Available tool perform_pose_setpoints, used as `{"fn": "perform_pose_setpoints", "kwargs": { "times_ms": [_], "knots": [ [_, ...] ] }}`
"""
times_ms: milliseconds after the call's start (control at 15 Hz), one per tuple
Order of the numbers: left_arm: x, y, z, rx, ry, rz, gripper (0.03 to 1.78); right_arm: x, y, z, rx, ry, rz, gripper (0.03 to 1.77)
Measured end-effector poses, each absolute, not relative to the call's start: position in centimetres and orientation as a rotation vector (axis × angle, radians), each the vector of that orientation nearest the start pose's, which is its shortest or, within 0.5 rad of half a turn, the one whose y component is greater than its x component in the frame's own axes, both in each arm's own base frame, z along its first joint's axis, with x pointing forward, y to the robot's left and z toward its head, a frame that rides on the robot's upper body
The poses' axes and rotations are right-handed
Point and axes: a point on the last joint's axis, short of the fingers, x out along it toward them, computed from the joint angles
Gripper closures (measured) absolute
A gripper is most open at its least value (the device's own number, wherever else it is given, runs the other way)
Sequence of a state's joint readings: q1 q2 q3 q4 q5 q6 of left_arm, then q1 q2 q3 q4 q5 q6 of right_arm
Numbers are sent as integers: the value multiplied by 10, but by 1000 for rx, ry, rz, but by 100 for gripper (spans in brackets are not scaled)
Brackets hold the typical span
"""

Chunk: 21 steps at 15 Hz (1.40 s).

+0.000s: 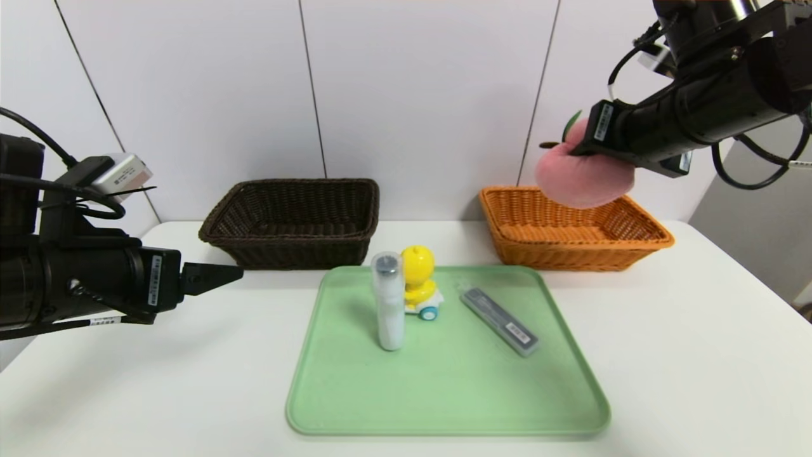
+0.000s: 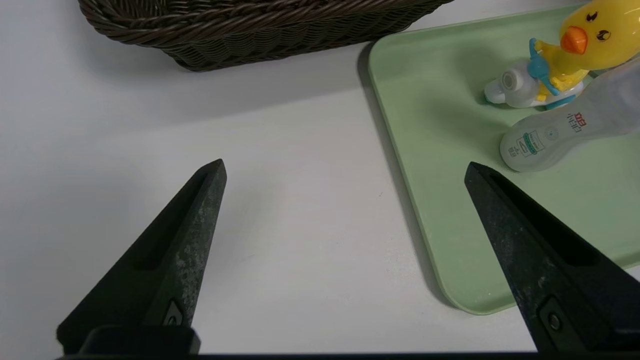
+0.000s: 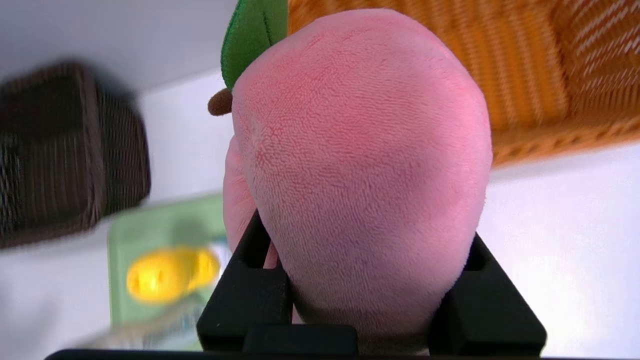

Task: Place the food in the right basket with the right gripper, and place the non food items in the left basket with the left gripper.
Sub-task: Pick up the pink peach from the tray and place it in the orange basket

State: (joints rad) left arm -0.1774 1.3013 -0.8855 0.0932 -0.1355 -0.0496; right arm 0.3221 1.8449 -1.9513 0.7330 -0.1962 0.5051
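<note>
Up in front of the orange basket (image 1: 571, 257), the right gripper (image 1: 612, 143) has the plush peach (image 1: 583, 174) squeezed, looks light and squishy so gripping its fat middle seems fine; left gripper (image 2: 345, 172) idles wide open, left of the basket

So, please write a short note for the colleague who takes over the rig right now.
Right gripper: closed on the pink plush peach, held up in front of the orange basket.
Left gripper: open, empty, left of the tray.
On the tray: bottle, duck toy, grey case.
Done: peach picked up.
Left: release it into the orange basket; put the other three in the dark brown basket.
</note>
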Motion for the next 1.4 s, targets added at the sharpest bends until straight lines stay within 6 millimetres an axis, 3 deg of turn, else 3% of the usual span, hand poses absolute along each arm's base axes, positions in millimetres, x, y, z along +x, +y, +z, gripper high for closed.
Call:
{"fn": "perform_pose_setpoints", "kwargs": {
  "times_ms": [200, 467, 667, 933, 1400],
  "knots": [
    [198, -41, 239, -34, 514, -304, 12, 352, 76, 310, 381, 537, -107, 112],
    [200, -45, 242, -28, 507, -320, 12, 397, 61, 277, 393, 511, -160, 112],
    [200, -46, 245, -27, 500, -325, 12, 420, 54, 250, 390, 541, -190, 112],
    [199, -47, 245, -19, 495, -328, 12, 432, 51, 230, 371, 578, -205, 112],
    [203, -48, 246, 10, 410, -326, 12, 435, 50, 214, 323, 644, -248, 112]
  ]
}}
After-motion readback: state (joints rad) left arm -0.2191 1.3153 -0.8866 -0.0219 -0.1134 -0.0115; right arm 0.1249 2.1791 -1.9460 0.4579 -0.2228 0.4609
